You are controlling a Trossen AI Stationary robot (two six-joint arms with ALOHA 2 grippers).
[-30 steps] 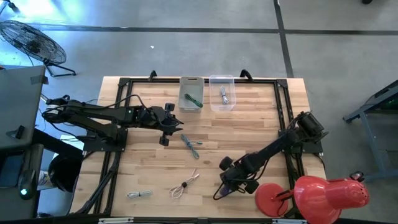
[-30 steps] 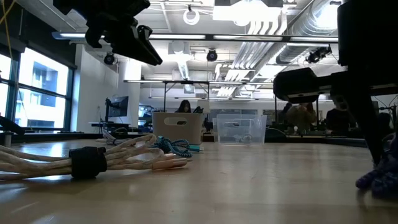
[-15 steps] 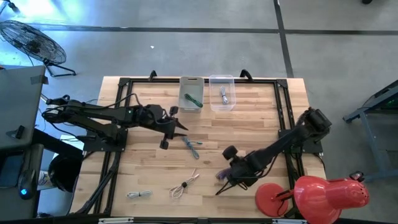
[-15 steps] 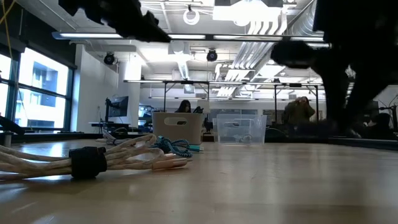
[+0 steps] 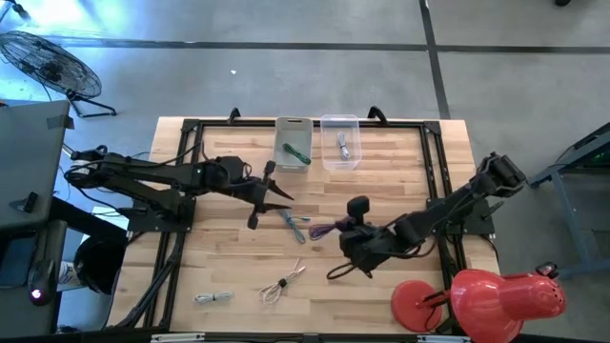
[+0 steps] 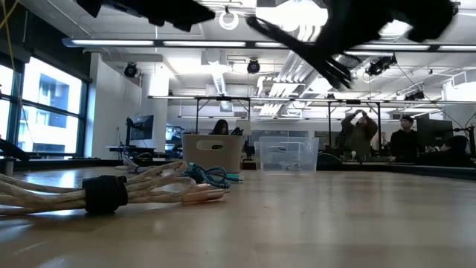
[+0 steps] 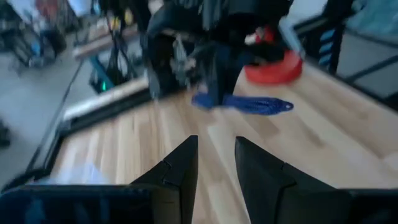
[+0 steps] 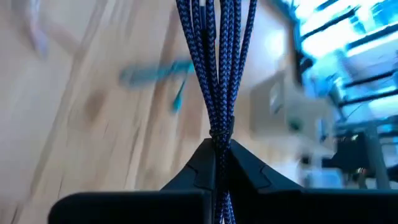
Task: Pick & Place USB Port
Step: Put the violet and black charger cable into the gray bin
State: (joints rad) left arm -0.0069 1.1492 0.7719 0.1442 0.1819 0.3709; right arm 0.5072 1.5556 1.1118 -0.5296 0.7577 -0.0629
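Observation:
A blue-purple braided cable bundle (image 5: 322,230) is held in the air near the table's middle by my right gripper (image 5: 341,232), which is shut on it. The left wrist view shows the same cable (image 7: 245,103) clear of the wood. My left gripper (image 5: 274,189) is open and hovers left of centre, above and beside a teal cable (image 5: 294,221) that lies flat on the table. Two bins stand at the far edge: a beige one (image 5: 293,143) with a green cable inside and a clear one (image 5: 340,141) with a pale cable inside. My right gripper pinches the bundled strands (image 8: 216,127) of the blue-purple cable between its two fingers. The fingers lie along the cable, and most of it sticks out ahead of them toward the table's left. The cable is lifted clear of the table.
A beige cable (image 5: 283,282) and a grey-white cable (image 5: 213,297) lie near the near edge. A red lamp (image 5: 477,297) sits at the near right corner. Black frame rails (image 5: 181,191) run along the table's sides. Bare wood lies between the bins and the arms.
My right gripper has risen from the near right part of the table and moved toward the centre and the far edge, carrying the blue-purple cable off the wood. My left gripper has shifted a little toward the right and upward.

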